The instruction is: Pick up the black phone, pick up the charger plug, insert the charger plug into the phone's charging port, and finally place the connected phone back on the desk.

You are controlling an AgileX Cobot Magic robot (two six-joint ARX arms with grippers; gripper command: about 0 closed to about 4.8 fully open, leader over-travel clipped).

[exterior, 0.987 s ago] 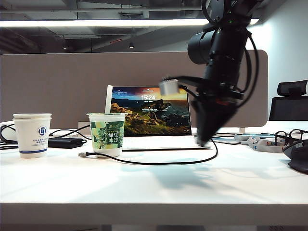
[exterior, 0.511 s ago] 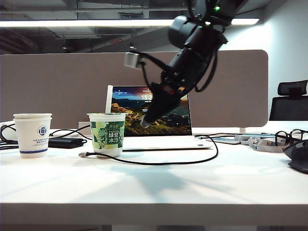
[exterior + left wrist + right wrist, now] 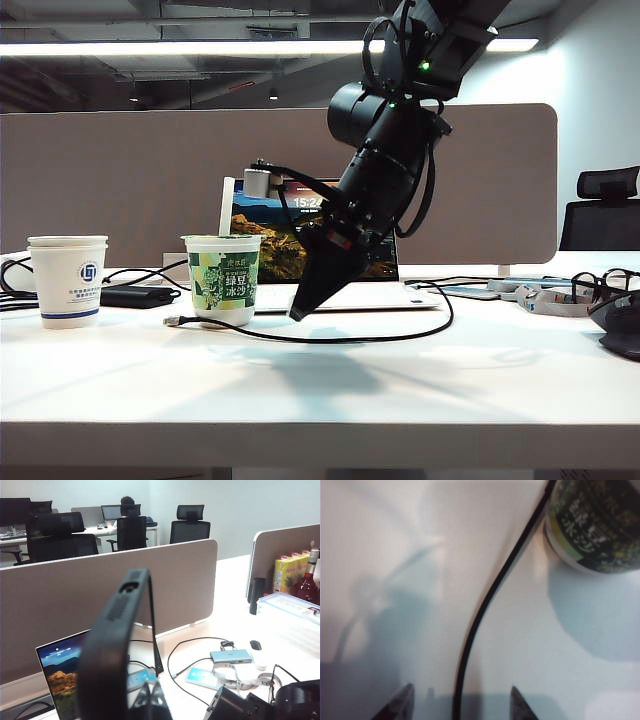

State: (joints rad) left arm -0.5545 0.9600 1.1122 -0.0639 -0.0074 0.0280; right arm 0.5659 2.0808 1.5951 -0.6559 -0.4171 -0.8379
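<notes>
In the left wrist view my left gripper (image 3: pixel 141 700) is shut on the black phone (image 3: pixel 117 650), which stands edge-on in front of the camera. The phone's charging port (image 3: pixel 131 587) shows as a small slot in its upper narrow edge. Neither shows in the exterior view. The charger plug (image 3: pixel 172 321) lies on the desk (image 3: pixel 320 390) beside the green cup (image 3: pixel 222 280). Its black cable (image 3: pixel 340 339) curves off to the right. My right gripper (image 3: pixel 298 312) reaches across just over that cable, right of the cup. It is open (image 3: pixel 460 702), with the cable (image 3: pixel 490 600) running between its fingertips.
An open laptop (image 3: pixel 330 240) stands behind the right arm, before the fabric divider (image 3: pixel 120 180). A white paper cup (image 3: pixel 67 280) and a black brick (image 3: pixel 135 296) with cables sit far left. Glasses (image 3: pixel 600 285) and a dark mouse (image 3: pixel 622 330) lie far right.
The right arm has swung from right of the laptop across to the left and come down to the cable beside the green cup.
</notes>
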